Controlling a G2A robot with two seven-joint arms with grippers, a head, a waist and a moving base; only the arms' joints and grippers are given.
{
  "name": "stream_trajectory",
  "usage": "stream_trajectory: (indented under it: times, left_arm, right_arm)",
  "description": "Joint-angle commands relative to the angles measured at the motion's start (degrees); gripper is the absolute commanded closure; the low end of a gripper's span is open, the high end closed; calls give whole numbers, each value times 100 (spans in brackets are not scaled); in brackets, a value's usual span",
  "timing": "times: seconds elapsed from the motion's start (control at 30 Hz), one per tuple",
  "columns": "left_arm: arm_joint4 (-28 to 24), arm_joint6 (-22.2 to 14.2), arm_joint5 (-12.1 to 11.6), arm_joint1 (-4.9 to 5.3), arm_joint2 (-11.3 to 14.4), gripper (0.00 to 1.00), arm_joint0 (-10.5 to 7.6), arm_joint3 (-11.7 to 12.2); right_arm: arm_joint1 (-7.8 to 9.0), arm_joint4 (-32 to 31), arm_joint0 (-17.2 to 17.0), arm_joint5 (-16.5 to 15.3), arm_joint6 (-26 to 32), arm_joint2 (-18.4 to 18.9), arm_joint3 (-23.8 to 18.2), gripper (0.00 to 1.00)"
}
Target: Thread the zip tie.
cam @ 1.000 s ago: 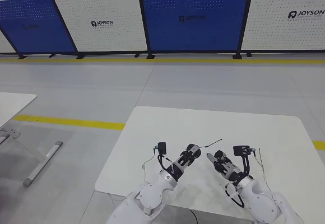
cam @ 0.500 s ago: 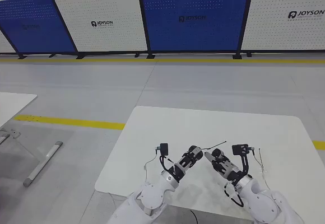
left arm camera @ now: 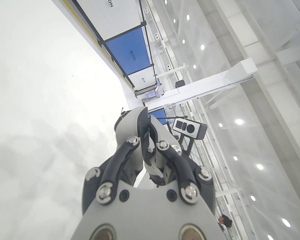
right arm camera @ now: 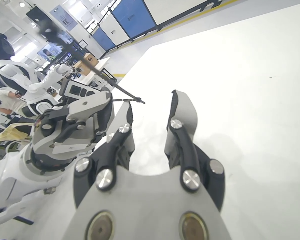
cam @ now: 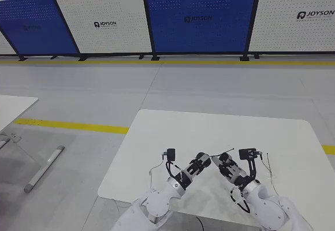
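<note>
**While left pinches the tie, right gapes empty**

Fingers of the left gripper [right arm camera: 109,98] are clamped on the zip tie [right arm camera: 130,100]. Its long axis runs sideways toward the right gripper [right arm camera: 152,106], free end just beside one wide-spread, empty finger, above the counter [right arm camera: 240,76]. Right arm is nearest, so it likely takes that end.

One held zip tie [right arm camera: 126,93], thin and black. Two end effectors: one left end effector [cam: 204,157] and one right end effector [cam: 218,159]. Two fingers [right arm camera: 182,111] on each, so four in total. One white surface [cam: 283,138] below them. One further table [cam: 8,107] off to the side. Behind, two blue panels [cam: 199,26] and two yellow floor lines [cam: 69,126].
</note>
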Motion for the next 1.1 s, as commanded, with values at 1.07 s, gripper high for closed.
stream_trajectory:
  times: [1.07]
  left_arm:
    - [153,51,130,12,14,100,-2,-41]
  right_arm:
    - [-19,-258,137,163,46,-160,16,100]
